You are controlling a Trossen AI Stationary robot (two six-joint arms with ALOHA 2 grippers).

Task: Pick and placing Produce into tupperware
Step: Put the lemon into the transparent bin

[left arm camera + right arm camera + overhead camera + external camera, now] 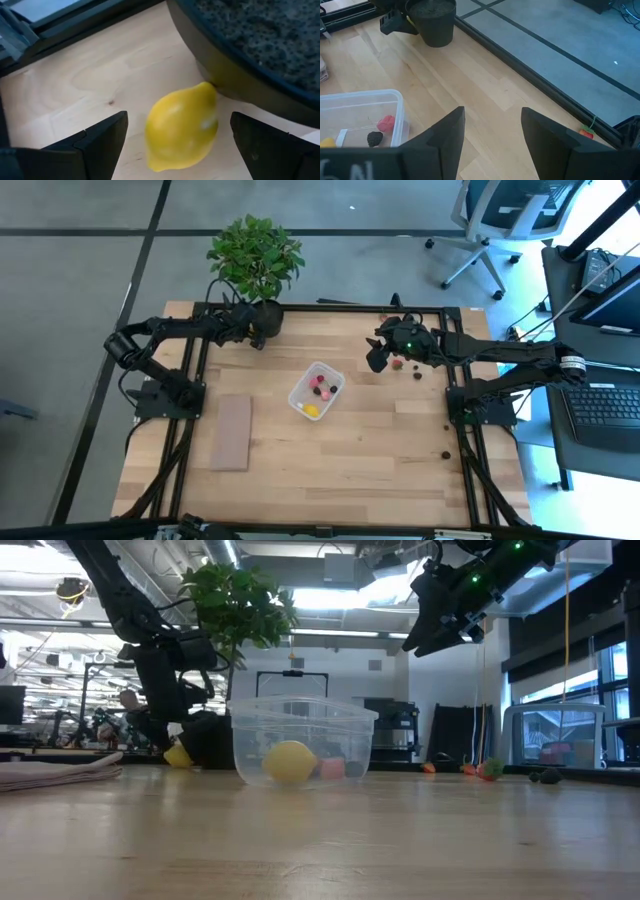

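Produce scattered in three places: several pieces already inside the tupperware at mid-worktop, including a yellow one, pink and dark maroon ones; loose bits at the right, a dark one nearest, a red-and-green piece and a dark piece farther back; a toy lemon at the far left, touching the dark pot of the potted plant.

Likely light, hard and smooth, so prone to roll or squirt out under a pinch. Best taken across the lemon's middle, not by the pointed ends. Pot right against it, leaving little room on that side.

Nearer left: tan folded cloth, flat on the worktop, pale wood planks in a black frame.

Left gripper low at the pot, fingers spread wide on either side of the lemon, apart from it, gripping nothing. Right gripper raised above the far right of the worktop, beside the red-and-green piece, fingers parted about halfway, nothing between them.

Beyond: grey floor, an office chair far right, a desk with a keyboard at the right edge.
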